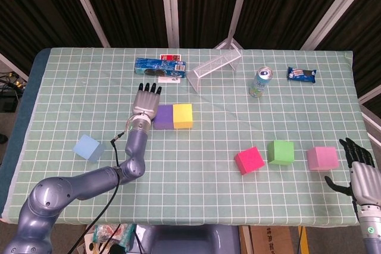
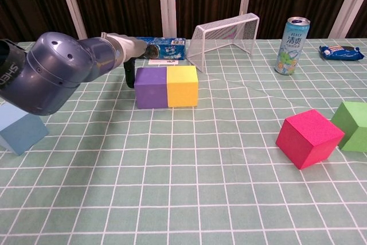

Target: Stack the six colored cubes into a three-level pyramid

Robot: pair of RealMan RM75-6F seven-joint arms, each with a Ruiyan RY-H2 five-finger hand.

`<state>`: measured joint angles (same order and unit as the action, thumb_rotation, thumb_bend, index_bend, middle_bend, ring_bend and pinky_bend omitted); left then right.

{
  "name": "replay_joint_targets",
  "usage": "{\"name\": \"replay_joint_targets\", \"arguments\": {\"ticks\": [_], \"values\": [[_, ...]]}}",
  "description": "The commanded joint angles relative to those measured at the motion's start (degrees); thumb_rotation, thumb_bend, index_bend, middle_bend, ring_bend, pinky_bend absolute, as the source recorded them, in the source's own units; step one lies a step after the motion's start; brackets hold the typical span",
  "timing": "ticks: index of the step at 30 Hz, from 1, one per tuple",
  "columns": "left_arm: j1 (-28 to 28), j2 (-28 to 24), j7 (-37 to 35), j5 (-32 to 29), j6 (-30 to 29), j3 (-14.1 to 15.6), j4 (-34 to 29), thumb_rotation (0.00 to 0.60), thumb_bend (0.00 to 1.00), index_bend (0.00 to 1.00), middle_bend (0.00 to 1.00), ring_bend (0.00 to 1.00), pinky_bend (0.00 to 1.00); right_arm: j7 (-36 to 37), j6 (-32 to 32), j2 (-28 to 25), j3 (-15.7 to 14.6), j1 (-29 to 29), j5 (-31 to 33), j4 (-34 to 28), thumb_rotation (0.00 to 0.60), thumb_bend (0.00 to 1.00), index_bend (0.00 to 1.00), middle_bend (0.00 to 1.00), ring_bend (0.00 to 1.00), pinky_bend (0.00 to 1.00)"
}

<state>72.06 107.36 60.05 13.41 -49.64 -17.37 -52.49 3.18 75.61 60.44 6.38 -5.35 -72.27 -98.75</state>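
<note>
Six cubes lie on the table, one of each colour, none stacked. The purple cube and the yellow cube sit side by side and touching, a little left of the table's middle. The blue cube sits alone toward the left edge. Three more form a loose row near the front right corner: the red cube, turned at an angle, then the green cube, then the pink cube closest to the right edge, each a little apart from the next.

The left hand lies flat just beside the purple cube's left face, fingers straight and pointing toward the back edge, holding nothing; whether it touches the cube is hard to tell from either view. The right hand hangs off the front right corner, beyond the pink cube, fingers spread and empty.

Along the back edge stand one blue packet with a small red card behind it, one small wire goal, one drink can upright, and one dark blue snack wrapper nearest the back right corner.
</note>
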Motion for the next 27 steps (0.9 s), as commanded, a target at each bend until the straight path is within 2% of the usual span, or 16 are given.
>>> {"name": "replay_joint_targets", "arguments": {"ticks": [1, 27], "values": [[0.01, 0.32, -0.05, 0.32, -0.18, -0.17, 0.44, 0.6, 0.36, 0.0, 0.0, 0.0, 0.04, 0.04, -0.05, -0.01, 0.01, -0.01, 0.05, -0.04, 0.6, 0.26, 0.0, 0.0, 0.0, 0.0], [0.16, 3.1, -0.28, 2.96, -0.22, -1.99, 4.74, 0.6, 0.36, 0.0, 0.0, 0.0, 0.04, 0.29, -0.36, -0.25, 0.06, 0.0, 0.55, -0.28, 0.6, 0.26, 0.0, 0.0, 0.0, 0.0]]}}
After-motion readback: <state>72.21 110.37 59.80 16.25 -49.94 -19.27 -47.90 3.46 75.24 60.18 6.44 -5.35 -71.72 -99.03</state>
